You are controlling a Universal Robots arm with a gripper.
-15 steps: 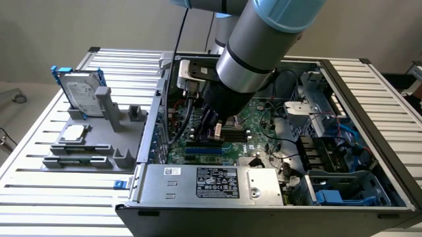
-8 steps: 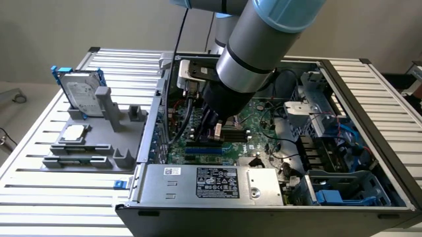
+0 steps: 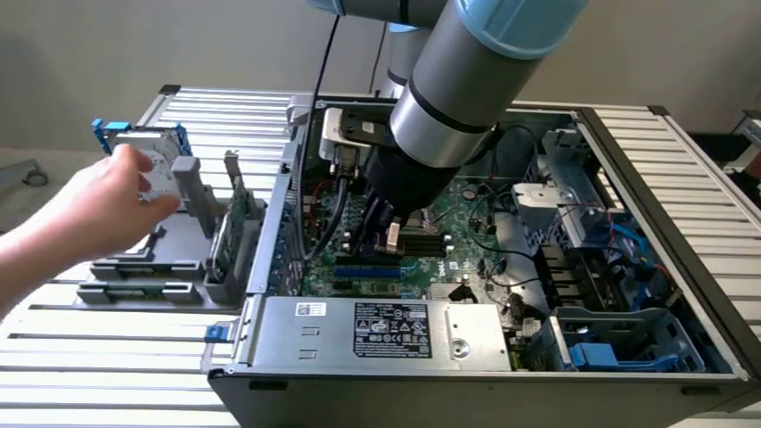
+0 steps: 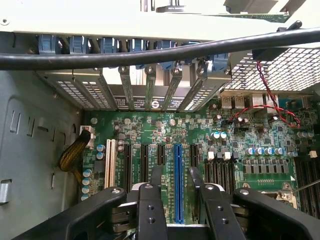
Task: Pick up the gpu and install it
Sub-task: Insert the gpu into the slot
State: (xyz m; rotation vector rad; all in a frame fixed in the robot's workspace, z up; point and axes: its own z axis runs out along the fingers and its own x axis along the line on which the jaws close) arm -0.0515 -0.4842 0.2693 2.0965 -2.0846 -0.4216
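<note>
Hanging inside the open computer case (image 3: 666, 267) above the motherboard (image 4: 165, 135), the gripper (image 4: 176, 187) has its fingers spread and empty either side of the long blue slot (image 4: 178, 182), hemmed by the case wall and a black cable (image 4: 150, 55). The gpu (image 3: 238, 218), a thin green card, stands upright in the grey rack (image 3: 155, 267) outside the case, at the exterior view's left, near a person's hand (image 3: 102, 209) on a blue-framed hard drive (image 3: 149, 156).

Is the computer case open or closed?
Open. The case has no side cover on, so the green motherboard, its slots and cables show, and the arm's tool reaches inside over the blue slot.
</note>
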